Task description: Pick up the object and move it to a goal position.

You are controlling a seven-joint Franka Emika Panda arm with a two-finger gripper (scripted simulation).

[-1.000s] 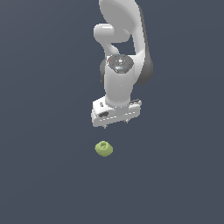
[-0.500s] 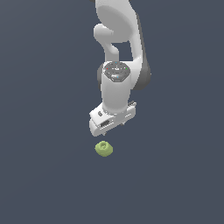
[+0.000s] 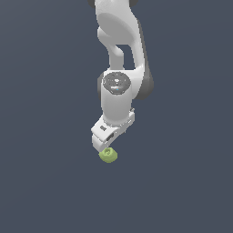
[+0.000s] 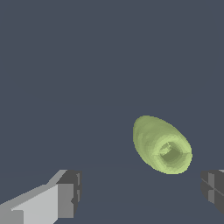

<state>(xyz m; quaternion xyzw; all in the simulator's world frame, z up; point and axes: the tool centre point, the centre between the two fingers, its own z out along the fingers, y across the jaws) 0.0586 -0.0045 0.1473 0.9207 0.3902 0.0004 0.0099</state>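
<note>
Hung low over the dark tabletop (image 3: pixel 41 182) on a white arm (image 3: pixel 119 50) reaching down from the top of the exterior view. Was a white hand (image 3: pixel 105 144), tilted toward the exterior view's left, with its lower end right above the lump (image 3: pixel 108 155). Sat on the tabletop as a small lime-green rounded thing, partly covered at its upper edge by the hand in that view; could not tell from there whether touched or merely overlapped. Showed in the wrist view as an oval lump (image 4: pixel 161 145) with a swirl-like dimple toward one end, lying on plain grey ground. Stood wide apart, the two fingers in the wrist view: one fingertip (image 4: pixel 70 192) pale with a dark pad, the other (image 4: pixel 213 189) only a dark corner at the picture's edge. Lay between the lines of the two fingers but nearer the second, and beyond their tips rather than between the pads, clear of both. Gripped nothing, so far as either view showed. Cast no readable shadow to settle height above the tabletop.
</note>
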